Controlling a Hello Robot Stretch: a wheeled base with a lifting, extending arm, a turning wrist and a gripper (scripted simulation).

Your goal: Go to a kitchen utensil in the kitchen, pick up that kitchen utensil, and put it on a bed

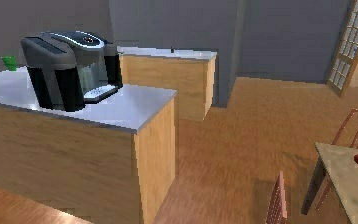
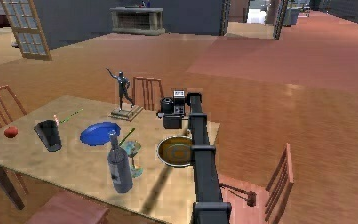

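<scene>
Where the arm (image 2: 201, 165) crossed the wooden counter (image 2: 57, 165) in the frame's lower middle, its end effector (image 2: 170, 110) sat near the far edge, just beyond a bowl (image 2: 174, 151). I could not tell how its fingers stood or whether it held anything. A slim pale thing (image 2: 133, 148) (perhaps the utensil, too small to tell) lay left of the bowl, just beside a dark bottle (image 2: 119, 168), with a blue plate (image 2: 99, 132) farther left.
</scene>
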